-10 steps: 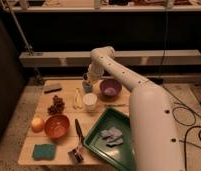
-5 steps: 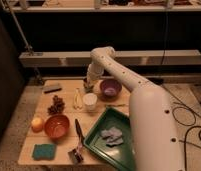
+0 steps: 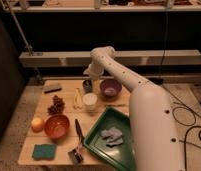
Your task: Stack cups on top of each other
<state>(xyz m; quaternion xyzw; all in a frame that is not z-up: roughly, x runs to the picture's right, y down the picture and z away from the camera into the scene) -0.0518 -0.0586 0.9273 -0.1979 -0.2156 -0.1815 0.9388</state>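
The dark grey cup (image 3: 87,86) stands upright at the back of the wooden table, just left of the purple bowl (image 3: 110,88). The white cup (image 3: 89,101) stands upright right in front of it, a little apart. My gripper (image 3: 91,76) hangs from the white arm directly above the dark grey cup, close to its rim. The gripper's lower end blends with the cup's top, so whether they touch cannot be told.
A red-orange bowl (image 3: 57,126) and an orange fruit (image 3: 38,124) sit front left. A banana (image 3: 78,97), a brown cluster (image 3: 56,105) and a dark block (image 3: 51,88) lie left of the cups. A green tray (image 3: 101,142) holds a grey cloth (image 3: 113,135). A teal sponge (image 3: 44,151) and a brush (image 3: 77,150) lie at the front.
The gripper has stayed over the dark grey cup, opening wider. The cups and the other objects have not moved.
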